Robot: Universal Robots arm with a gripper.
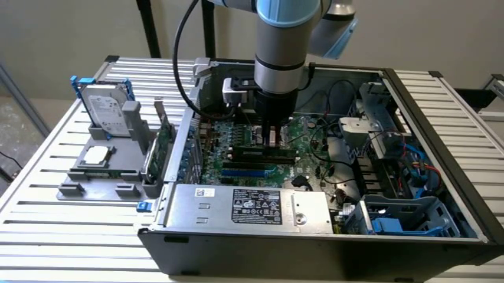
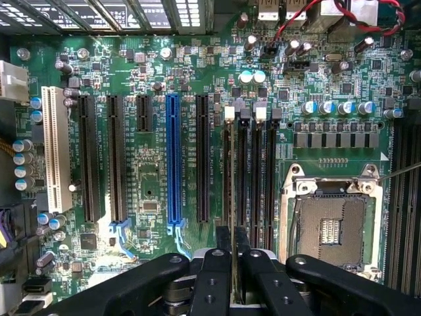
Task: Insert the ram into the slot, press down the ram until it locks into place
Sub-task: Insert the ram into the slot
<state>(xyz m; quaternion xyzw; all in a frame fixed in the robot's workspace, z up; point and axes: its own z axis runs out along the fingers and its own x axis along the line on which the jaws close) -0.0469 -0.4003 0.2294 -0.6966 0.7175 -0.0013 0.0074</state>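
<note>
Exterior view: one slatted bench (image 1: 47, 153) carries one open computer case (image 1: 315, 247). One arm (image 1: 280, 47) reaches straight down into it, gripper (image 1: 272, 137) low over the motherboard (image 1: 236, 141).

Wrist view adds: four black slots (image 2: 228, 171) side by side, one blue connector strip (image 2: 173, 158), one CPU socket (image 2: 332, 227). Jaws clenched on the ram (image 2: 234, 266), which is edge-on and lengthwise along the slots. Seated or not: cannot tell.

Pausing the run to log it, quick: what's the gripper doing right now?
Gripper: closed on the ram, which sits edge-on between its fingers, in line with the slot.
</note>
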